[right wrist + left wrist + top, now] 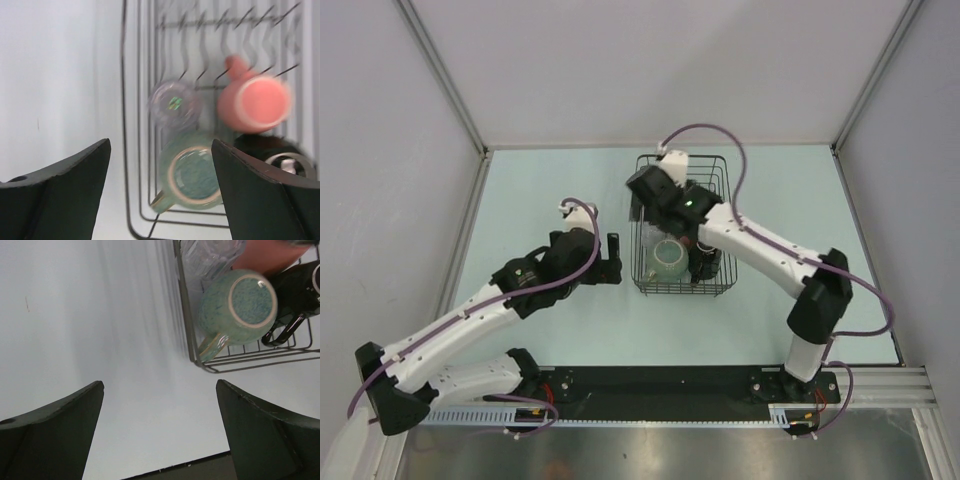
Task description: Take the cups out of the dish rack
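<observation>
The black wire dish rack (720, 162) stands at the table's far middle. In it, upside down, are a sage-green handled mug (670, 258), a salmon-pink cup (255, 102), a clear glass tumbler (175, 105) and a dark pale-rimmed cup (280, 156). My right gripper (656, 214) hovers open and empty above the rack's left side, over the tumbler and green mug (192, 175). My left gripper (614, 256) is open and empty, just left of the rack's near left corner. In the left wrist view (160, 385) it is apart from the green mug (240, 307).
The rack's upright plate-slot wires (220, 22) run along its far side. Bare pale table (540, 190) lies left of the rack. The black base strip (670, 385) runs along the near edge. Grey walls enclose the table.
</observation>
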Tool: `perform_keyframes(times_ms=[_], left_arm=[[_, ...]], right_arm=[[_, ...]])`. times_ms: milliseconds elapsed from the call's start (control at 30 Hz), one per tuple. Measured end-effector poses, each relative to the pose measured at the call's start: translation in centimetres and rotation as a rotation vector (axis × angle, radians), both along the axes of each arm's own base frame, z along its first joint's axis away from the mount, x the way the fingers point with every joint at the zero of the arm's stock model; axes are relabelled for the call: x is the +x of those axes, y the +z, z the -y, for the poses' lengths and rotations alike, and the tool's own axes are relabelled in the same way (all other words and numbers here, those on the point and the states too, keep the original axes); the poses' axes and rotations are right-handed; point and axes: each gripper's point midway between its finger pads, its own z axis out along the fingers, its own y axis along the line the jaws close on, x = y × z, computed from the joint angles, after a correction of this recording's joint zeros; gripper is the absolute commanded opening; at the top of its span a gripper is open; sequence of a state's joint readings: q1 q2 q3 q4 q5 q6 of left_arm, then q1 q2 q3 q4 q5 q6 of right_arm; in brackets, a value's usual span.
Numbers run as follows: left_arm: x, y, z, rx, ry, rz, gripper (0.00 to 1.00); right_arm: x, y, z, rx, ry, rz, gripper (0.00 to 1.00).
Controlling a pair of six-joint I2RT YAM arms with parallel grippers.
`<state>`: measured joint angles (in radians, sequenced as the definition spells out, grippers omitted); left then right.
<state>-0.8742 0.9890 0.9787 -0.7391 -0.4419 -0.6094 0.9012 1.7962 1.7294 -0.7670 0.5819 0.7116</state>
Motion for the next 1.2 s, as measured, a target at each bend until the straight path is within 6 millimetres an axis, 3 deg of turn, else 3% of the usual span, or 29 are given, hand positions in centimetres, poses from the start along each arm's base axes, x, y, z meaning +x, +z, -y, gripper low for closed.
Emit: perform_keyframes(times_ms=[133, 200, 300, 367, 533, 633, 767, 1033, 1200], left_arm=[[2.0, 0.9, 1.2, -0.004, -0.003, 0.025, 1.0], [3.6, 0.5, 1.7, 0.003, 0.004, 0.017, 0.98], [6.8, -1.2, 2.3, 0.031, 0.025, -0.029, 0.95], [8.5, -2.8, 2.8, 0.053, 0.03, -0.064, 0.93], [11.1, -6.2, 3.9, 0.104, 0.007, -0.144, 0.9], [11.9, -7.0, 4.9, 0.101, -0.012, -0.164, 0.85], [12.1, -7.6, 5.7, 0.082, -0.032, -0.177, 0.59], [12.1, -8.0, 6.0, 0.067, -0.045, -0.177, 0.57], [11.7, -8.8, 5.7, 0.08, -0.045, -0.196, 0.56]], right_arm=[[2.9, 4.8, 6.8, 0.031, -0.123, 0.078, 0.86], [4.0, 6.2, 10.8, 0.025, -0.194, 0.106, 0.86], [4.4, 6.2, 15.5, -0.025, -0.268, 0.111, 0.85], [4.4, 5.2, 17.1, -0.065, -0.285, 0.09, 0.85], [3.5, 1.1, 19.0, -0.164, -0.276, -0.002, 0.84], [3.2, 0.2, 19.2, -0.189, -0.264, -0.023, 0.82], [3.5, -0.2, 19.5, -0.198, -0.249, -0.025, 0.74], [4.4, -2.9, 21.7, -0.219, -0.285, -0.063, 0.74], [5.1, -6.1, 21.2, -0.237, -0.268, -0.114, 0.73]])
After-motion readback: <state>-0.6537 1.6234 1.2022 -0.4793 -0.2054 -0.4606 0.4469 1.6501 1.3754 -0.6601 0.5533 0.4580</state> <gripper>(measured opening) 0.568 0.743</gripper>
